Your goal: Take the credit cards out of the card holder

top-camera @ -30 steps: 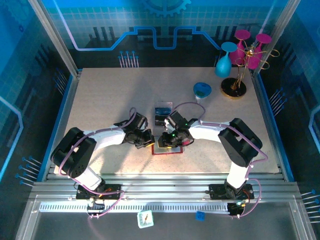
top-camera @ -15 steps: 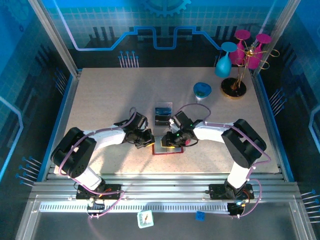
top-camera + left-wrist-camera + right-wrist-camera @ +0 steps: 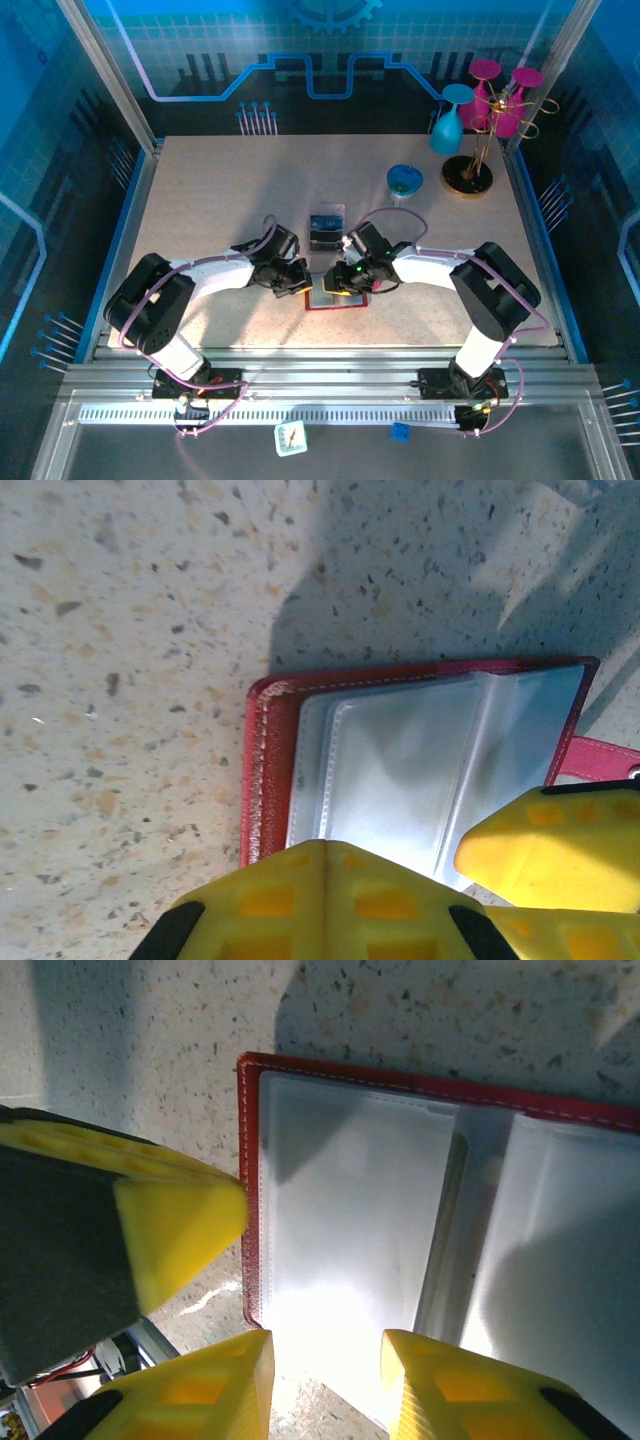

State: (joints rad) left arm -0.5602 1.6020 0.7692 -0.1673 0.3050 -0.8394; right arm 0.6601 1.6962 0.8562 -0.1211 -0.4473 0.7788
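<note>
We look onto a matt, speckled beige stone-look bench, flat and rectangular, edged with aluminium rails and walled by glossy blue-lit panels

Left of the middle, near the front edge, the yellow-padded left gripper is closed tight, its ribbed tips at the left end of the holder; we cannot tell whether it pinches anything. The small red rectangular folding card holder lies open and flat, its long axis running left to right across the bench, with a stitched red rim around clear shiny plastic sleeves. Just behind it lie thin flat plastic credit cards, blue-and-white and black. The yellow-padded right gripper hovers over the sleeves, jaws narrowly apart and nothing between them

Back right stand a blue round dish, a smooth turquoise vase and a gold wire stand of magenta cups
</note>
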